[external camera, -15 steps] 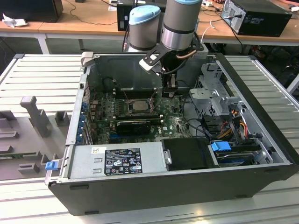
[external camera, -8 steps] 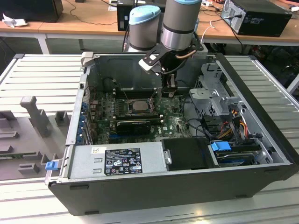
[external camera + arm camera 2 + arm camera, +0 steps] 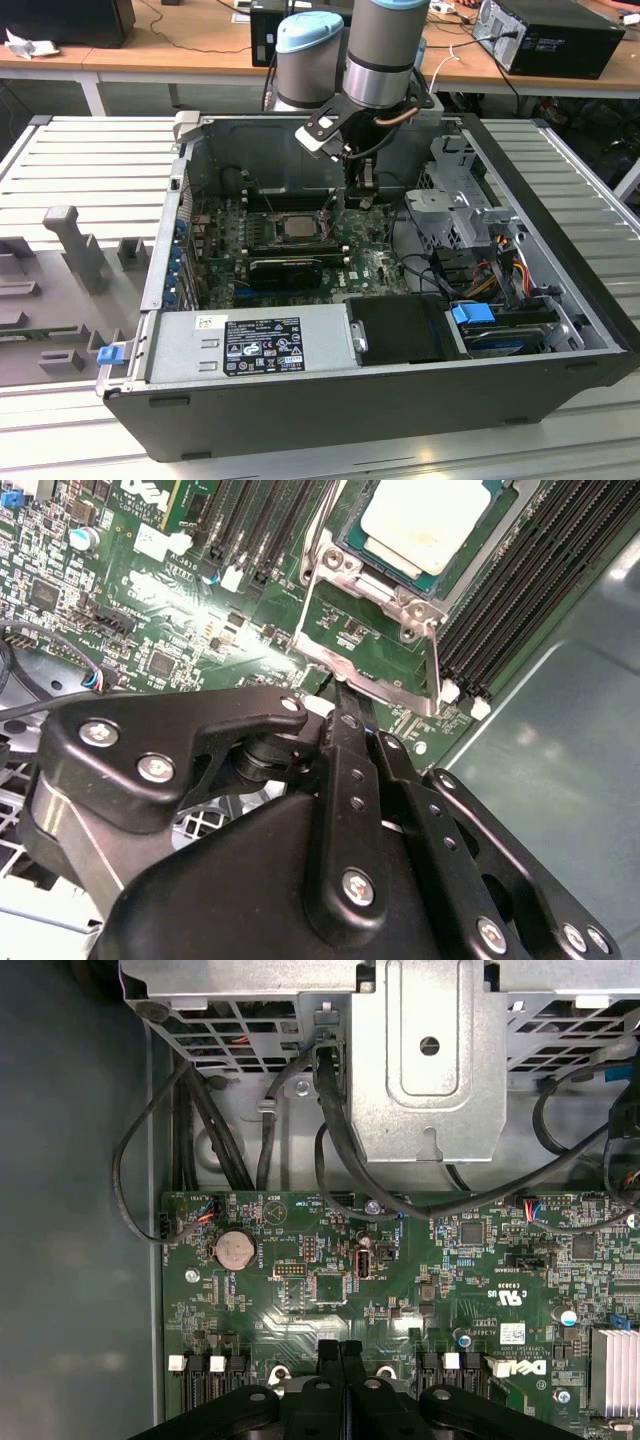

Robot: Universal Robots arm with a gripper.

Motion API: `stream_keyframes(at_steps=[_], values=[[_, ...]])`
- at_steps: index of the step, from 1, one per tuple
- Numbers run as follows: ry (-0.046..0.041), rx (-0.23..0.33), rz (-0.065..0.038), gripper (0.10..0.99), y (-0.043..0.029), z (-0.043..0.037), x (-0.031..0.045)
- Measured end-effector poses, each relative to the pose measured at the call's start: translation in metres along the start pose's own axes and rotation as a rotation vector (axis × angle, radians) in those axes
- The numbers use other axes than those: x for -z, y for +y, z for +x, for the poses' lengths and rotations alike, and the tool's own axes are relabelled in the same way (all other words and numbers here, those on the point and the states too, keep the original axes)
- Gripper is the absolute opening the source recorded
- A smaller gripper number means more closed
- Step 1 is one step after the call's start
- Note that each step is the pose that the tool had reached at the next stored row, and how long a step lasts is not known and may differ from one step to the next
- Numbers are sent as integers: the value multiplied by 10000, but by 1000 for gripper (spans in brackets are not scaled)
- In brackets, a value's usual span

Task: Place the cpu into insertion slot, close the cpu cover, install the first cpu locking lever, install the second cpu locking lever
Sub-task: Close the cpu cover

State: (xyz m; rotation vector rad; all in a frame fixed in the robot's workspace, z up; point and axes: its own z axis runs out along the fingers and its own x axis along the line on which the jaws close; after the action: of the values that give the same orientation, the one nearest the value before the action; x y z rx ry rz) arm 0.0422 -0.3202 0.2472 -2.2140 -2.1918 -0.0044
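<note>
Pale beige, the cpu [image 3: 425, 520] lies seated in the insertion slot [image 3: 340, 565]. The cpu cover [image 3: 370, 680] stands open. The gripper [image 3: 338, 692], fingers clenched together, touches the cover's free edge.

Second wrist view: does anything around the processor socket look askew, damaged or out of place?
Nothing stands out. The pale beige square cpu lies flat and square inside the dark insertion slot with its silver-grey metal rim, and no damage shows. The black pincer, shut, hangs by the rim's edge.
</note>
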Motion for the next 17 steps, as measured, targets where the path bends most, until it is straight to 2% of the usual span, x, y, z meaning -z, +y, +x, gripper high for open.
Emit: stream_keyframes(at_steps=[17], values=[[-1,-1,0,106,-55,-1,-1]])
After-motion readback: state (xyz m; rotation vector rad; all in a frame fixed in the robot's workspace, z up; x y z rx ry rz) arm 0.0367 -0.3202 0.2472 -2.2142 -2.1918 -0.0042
